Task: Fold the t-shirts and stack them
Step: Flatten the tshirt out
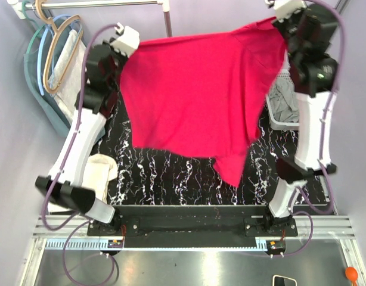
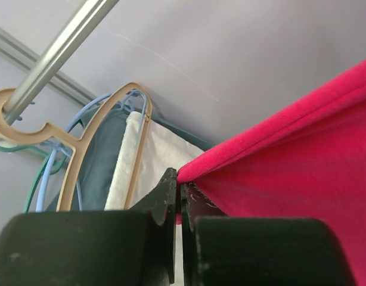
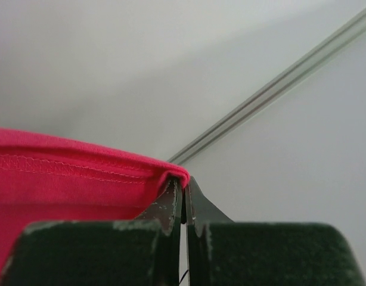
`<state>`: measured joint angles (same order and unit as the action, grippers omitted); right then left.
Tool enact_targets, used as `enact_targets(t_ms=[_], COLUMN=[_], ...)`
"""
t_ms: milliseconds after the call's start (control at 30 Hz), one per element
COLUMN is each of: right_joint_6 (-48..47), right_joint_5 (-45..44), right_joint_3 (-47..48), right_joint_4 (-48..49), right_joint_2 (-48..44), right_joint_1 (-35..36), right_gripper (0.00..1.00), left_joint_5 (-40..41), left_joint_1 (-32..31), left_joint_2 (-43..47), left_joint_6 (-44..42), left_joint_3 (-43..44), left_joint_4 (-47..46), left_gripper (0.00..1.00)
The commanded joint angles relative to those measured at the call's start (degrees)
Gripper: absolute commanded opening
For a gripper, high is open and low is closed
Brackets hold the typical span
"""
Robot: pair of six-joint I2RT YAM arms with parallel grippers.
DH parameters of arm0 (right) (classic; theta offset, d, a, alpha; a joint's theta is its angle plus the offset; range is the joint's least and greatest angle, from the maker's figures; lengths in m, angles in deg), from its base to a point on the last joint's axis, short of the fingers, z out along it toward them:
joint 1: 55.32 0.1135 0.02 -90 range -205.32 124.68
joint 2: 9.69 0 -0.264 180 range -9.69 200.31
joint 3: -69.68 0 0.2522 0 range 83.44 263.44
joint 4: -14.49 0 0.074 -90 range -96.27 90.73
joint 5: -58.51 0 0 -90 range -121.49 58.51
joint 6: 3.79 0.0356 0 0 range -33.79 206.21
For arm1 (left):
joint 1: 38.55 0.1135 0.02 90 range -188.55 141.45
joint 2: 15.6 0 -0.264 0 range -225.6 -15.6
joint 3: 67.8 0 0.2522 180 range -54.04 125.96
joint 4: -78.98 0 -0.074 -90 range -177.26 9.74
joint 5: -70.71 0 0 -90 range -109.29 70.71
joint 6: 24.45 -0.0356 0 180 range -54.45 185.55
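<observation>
Crimson t-shirt [image 1: 195,95] is held spread above the bench [image 1: 165,174], a corner pinched tight in left claw [image 2: 179,196] and right claw [image 3: 183,193]; judged unfolded, with all folding and stacking outstanding.

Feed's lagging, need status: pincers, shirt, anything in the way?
Left pincer, right pincer shut on red shirt, top edge. Shirt spread above table, one part drooping. Cream cloth by left arm's base.

My left arm [image 1: 81,142] and right arm [image 1: 313,130] have white link shells and black joint housings, each trailed by a lavender cable [image 1: 83,77]. My left claw [image 2: 179,192] and right claw [image 3: 184,192] carry dark, tapered fingers [image 3: 111,250] with scuffed paint.
</observation>
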<state>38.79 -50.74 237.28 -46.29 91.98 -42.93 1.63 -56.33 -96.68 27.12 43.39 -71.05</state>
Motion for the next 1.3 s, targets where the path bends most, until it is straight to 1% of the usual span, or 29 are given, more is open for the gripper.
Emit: enact_targets(t_ms=[0,67,167,233,400,467,533,567,600,633,667,700,733,767,800,867,900,967,1000,1033,1100,1167,1233,1267], right_joint_6=[-5.8,-6.6,-6.2,-5.1,-4.3,-3.1,-1.8,-0.2,1.0,2.1,4.2,5.2,6.0,7.5,8.1,9.2,9.5,12.2,13.1,14.2,14.9,14.7,14.6,13.9], right_joint_5=[-4.9,-5.1,-4.8,-4.5,-4.2,-4.0,-3.2,-2.9,-2.4,-0.5,0.4,1.5,3.8,5.1,6.7,12.0,13.8,17.1,18.4,21.3,23.5,26.3,28.8,30.0], right_joint_3=[12.0,10.7,4.8,2.4,0.0,-3.4,-10.2,-13.4,-21.0,-25.5,-30.2,-40.4,-45.8,-50.8,-59.4,-68.0,-75.5,-81.0,-84.2,-85.4,-88.3,-89.7,-91.6,-92.0], right_joint_4=[6.5,9.2,12.2,12.6,12.2,11.6,10.6,10.6,10.4,9.4,9.4,9.2,8.8,7.9,6.4,2.3,0.7,-0.5,-3.2,-4.6,-8.1,-9.7,-11.9,-12.7], right_joint_2=[8.3,8.6,5.3,2.9,-1.7,-5.1,-9.9,-12.0,-16.4,-18.7,-21.3,-26.5,-29.1,-31.3,-35.1,-38.7,-42.4,-45.3,-47.2,-48.2,-50.8,-52.2,-53.3,-53.5], right_joint_1=[-2.2,-2.4,-2.5,-2.5,-2.5,-2.5,-2.5,-2.5,-2.5,-2.5,-2.4,-2.4,-2.5,-2.5,-2.5,-2.5,-2.5,-2.5,-2.5,-2.5,-2.5,-2.5,-2.6,-2.5], right_gripper=[0.00,0.00,0.00,0.00,0.00,0.00,0.00,0.00,0.00,0.00,0.00,0.00,0.00,0.00,0.00,0.00,0.00,0.00,0.00,0.00,0.00,0.00,0.00,0.00], left_joint_5=[2.4,2.2,1.1,0.6,-0.8,-1.6,-3.0,-3.9,-4.9,-6.8,-7.9,-9.0,-11.3,-12.5,-13.8,-16.8,-17.8,-18.7,-20.6,-20.9,-25.2,-27.2,-29.7,-30.3], left_joint_1=[5.6,5.7,5.7,5.7,5.7,5.7,5.7,5.7,5.7,5.7,5.5,5.3,4.9,4.7,4.4,3.4,2.8,1.6,1.3,0.6,0.1,-0.8,-2.0,-2.4], left_joint_2=[-7.4,-8.5,-6.0,-4.0,4.2,7.8,12.3,14.0,15.7,18.8,20.4,21.9,24.7,26.0,27.0,29.2,29.7,31.0,31.3,31.8,32.0,31.3,29.8,29.1], left_joint_6=[3.5,3.1,3.3,3.2,2.6,3.1,3.7,3.9,4.0,4.0,3.8,3.1,2.6,2.2,1.1,-0.4,-2.1,-3.3,-4.5,-5.0,-5.1,-5.4,-5.2,-5.4], left_joint_3=[15.7,17.2,15.7,12.3,2.4,-0.6,-6.9,-12.6,-15.6,-18.6,-24.9,-28.0,-31.0,-36.8,-39.2,-45.6,-47.2,-51.1,-51.7,-52.2,-51.8,-50.1,-48.8,-47.5], left_joint_4=[-0.4,0.1,0.1,-0.6,-2.1,-2.1,-2.1,-2.1,-2.0,-2.0,-2.0,-1.7,-1.4,-0.6,0.6,5.1,6.8,11.6,13.7,15.9,21.9,28.2,31.6,34.7], left_gripper=[0.00,0.00,0.00,0.00,0.00,0.00,0.00,0.00,0.00,0.00,0.00,0.00,0.00,0.00,0.00,0.00,0.00,0.00,0.00,0.00,0.00,0.00,0.00,0.00])
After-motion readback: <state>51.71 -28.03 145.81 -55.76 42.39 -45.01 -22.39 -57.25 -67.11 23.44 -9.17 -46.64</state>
